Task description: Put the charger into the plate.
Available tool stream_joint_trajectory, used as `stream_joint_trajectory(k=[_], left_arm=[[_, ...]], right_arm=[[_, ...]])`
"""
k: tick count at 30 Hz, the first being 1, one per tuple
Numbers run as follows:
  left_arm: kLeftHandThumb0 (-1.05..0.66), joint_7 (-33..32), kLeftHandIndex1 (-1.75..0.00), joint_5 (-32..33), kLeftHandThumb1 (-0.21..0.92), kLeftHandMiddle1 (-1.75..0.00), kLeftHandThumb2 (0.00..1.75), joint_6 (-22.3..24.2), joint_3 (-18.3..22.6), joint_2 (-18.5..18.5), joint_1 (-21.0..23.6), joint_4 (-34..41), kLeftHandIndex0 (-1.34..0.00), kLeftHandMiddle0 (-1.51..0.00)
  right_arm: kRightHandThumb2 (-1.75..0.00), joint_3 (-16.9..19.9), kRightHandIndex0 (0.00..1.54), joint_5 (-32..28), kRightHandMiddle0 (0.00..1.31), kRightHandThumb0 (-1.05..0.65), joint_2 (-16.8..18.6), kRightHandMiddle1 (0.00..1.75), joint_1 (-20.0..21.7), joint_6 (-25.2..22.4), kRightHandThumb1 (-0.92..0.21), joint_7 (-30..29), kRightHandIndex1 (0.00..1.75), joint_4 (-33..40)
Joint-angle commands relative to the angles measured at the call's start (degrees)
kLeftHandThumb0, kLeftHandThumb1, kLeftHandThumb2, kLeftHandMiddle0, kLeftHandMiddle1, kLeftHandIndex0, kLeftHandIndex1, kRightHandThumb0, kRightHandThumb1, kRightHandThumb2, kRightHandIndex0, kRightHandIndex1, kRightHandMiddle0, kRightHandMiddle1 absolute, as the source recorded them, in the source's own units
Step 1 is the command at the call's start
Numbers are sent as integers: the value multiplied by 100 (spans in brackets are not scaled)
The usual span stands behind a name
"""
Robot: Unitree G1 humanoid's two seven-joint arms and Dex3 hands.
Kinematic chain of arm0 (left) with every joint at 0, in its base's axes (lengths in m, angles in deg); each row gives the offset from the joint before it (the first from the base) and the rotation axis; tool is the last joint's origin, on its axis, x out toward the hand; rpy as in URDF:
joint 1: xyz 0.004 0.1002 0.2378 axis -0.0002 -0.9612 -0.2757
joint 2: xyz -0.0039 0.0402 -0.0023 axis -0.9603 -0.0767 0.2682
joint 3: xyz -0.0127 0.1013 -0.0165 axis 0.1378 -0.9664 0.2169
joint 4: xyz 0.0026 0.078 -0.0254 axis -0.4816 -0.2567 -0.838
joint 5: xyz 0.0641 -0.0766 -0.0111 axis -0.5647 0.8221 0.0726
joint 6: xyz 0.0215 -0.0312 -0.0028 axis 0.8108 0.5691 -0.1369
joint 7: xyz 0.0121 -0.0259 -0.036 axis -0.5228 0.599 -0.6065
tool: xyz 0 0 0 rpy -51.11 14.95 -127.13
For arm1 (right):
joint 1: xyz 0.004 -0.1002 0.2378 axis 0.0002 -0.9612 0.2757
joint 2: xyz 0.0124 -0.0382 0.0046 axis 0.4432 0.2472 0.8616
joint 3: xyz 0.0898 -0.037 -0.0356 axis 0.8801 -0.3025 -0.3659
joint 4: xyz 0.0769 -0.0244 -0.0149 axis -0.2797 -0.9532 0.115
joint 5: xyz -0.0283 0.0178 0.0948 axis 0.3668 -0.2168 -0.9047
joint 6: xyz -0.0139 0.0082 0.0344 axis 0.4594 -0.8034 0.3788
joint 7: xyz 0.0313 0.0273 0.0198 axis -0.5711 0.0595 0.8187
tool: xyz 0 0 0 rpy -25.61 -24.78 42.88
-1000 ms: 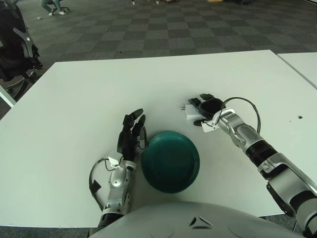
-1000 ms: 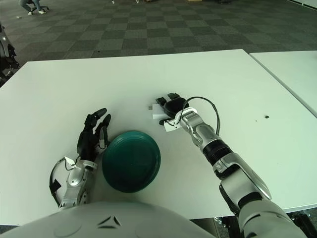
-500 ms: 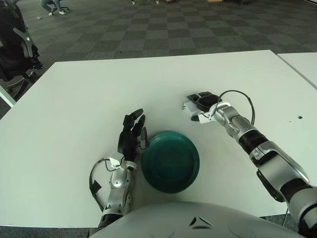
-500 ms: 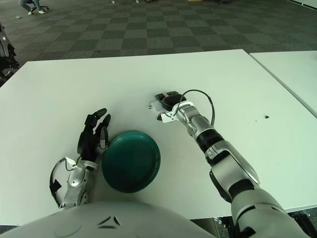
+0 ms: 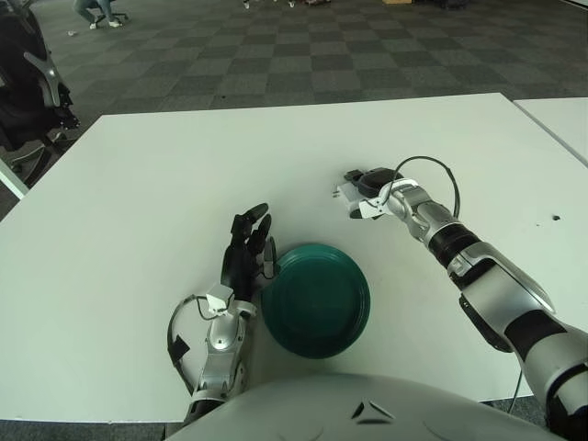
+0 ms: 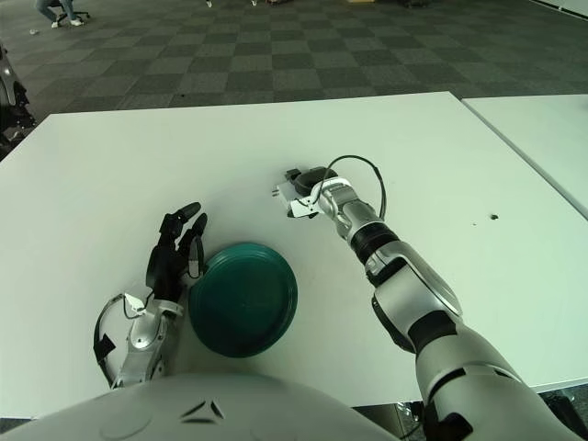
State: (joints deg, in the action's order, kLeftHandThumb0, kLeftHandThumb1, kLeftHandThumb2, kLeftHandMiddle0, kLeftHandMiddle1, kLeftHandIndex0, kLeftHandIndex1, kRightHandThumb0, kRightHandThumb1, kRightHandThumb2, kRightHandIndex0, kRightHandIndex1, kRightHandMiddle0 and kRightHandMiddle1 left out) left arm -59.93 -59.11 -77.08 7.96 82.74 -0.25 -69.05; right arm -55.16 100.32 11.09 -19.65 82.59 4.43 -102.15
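The green plate was taken as the landmark. The white charger was seen on the table, beyond the plate and a little to its right, well apart from it. The right hand was placed over the charger, and its dark fingers were still mostly spread around it, so the charger seemed not yet to be held, and no lifting could be seen. Compared with one second earlier, the right hand and the charger had been shifted a little farther from the plate, and the forearm had been stretched out more. This was judged as a lining up of the hand before the grasp, with the carrying to the plate not yet begun. The left hand was shown just beside the plate's left rim, with fingers extended and nothing held.
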Motion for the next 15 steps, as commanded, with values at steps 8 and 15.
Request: stream_joint_trajectory(k=[8,15], left_arm=[[-85,-77,-89,189,92,0,88,45,-45,380,-507,-381,-8,-44],[-85,-161,-88,126,92,0,88,13,-54,361,-572,-353,-6,-43]], right_arm=[[-45,-720,63,324,14,-71,185,165,-516,637,-92,-402,171,-1517],[-98,-937,82,416,42,-45,21,174,-398,972,-57,-883,174,-1607]])
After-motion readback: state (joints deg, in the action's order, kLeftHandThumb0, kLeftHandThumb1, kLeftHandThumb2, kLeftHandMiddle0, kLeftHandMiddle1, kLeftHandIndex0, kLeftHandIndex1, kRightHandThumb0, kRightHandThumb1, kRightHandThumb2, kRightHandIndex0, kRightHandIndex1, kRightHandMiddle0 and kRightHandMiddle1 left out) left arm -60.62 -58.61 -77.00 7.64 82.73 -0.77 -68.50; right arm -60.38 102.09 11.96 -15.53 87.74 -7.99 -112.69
